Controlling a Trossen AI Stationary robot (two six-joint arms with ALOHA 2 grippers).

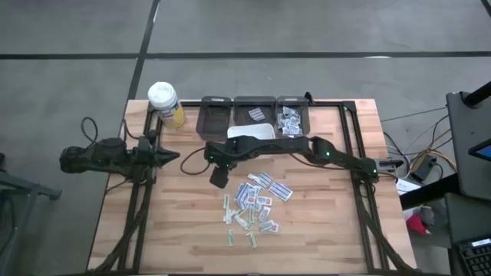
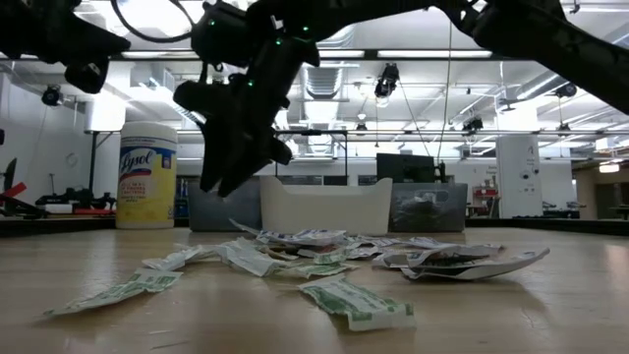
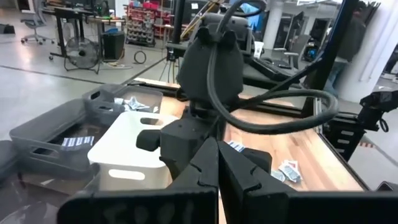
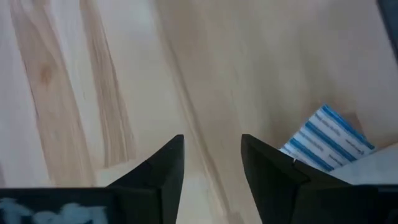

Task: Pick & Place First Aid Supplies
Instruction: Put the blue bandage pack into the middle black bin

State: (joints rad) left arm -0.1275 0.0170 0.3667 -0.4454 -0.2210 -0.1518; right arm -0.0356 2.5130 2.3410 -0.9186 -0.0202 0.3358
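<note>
The first aid supplies (image 1: 255,203) lie as a loose pile of small white packets with blue, red or green print, flat on the wooden table (image 1: 322,222) at its middle. My right gripper (image 1: 219,181) hangs open over bare wood just left of the pile, pointing steeply down, with nothing between its fingers (image 4: 211,163). A blue-striped packet (image 4: 326,140) lies beside one of its fingers. In the low view this gripper (image 2: 222,185) is clear above the tabletop. My left gripper (image 1: 175,159) waits shut and level at the table's left edge, and its wrist view (image 3: 218,163) shows it holding nothing.
Three grey bins (image 1: 215,116) stand in a row along the far edge, two of them holding a few packets. A white bin (image 1: 251,132) sits in front of them. A white-capped yellow bottle (image 1: 165,104) stands at the far left corner. Black frame rails (image 1: 360,153) run along both sides.
</note>
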